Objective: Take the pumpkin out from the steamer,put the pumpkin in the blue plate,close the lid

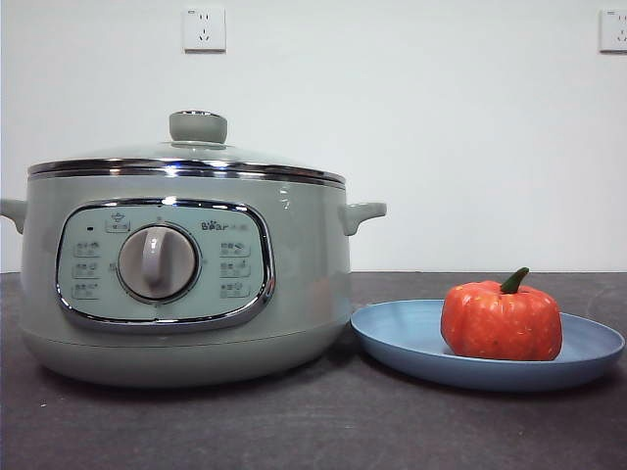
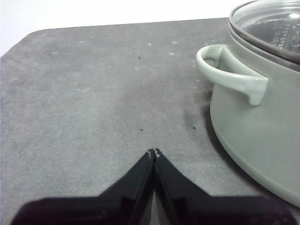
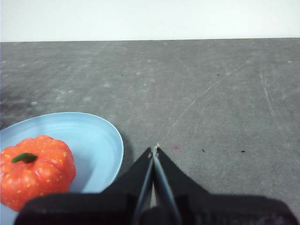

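Pumpkin [image 1: 502,320] sits upright on the plate [image 1: 411,343] at lower right of the front view, plate edge just beside the steamer [image 1: 304,284] filling the left. Lid [image 1: 186,162] rests closed on the pot. Left gripper [image 2: 153,152] and right gripper [image 3: 154,148] hang over bare table [image 1: 294,421], jaws together, empty.
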